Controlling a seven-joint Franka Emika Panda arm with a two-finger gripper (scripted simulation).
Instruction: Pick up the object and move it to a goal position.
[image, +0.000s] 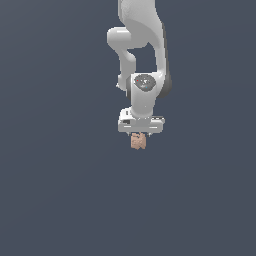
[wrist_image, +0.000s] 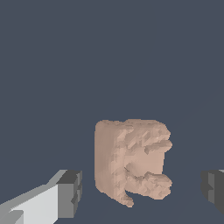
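The white two-fingered gripper (image: 138, 135) points straight down, and in the wrist view its jaws stand wide apart: one dark grey finger pad (wrist_image: 70, 194) on a white finger sits to one side of the lump and the other dark pad (wrist_image: 213, 190) to the far side. There is a clear gap of bare ground between each pad and the lump, so the gripper has hold of nothing.

Between the two pads lies the object (wrist_image: 131, 162), a small pinkish-tan, mottled, roughly blocky lump with one smooth flat face and one rough, notched face. It is nearer the first pad than the second. In the exterior view the object (image: 138, 141) shows just below the gripper's white palm bar, much narrower than that bar, and its top edge is hidden by the gripper.

The lump rests on the plain dark blue-grey surface (image: 60, 190), which fills both views.

Above the gripper, the white Panda arm (image: 145, 60) rises through its rounded wrist joint and bends up out of the exterior view's top edge.
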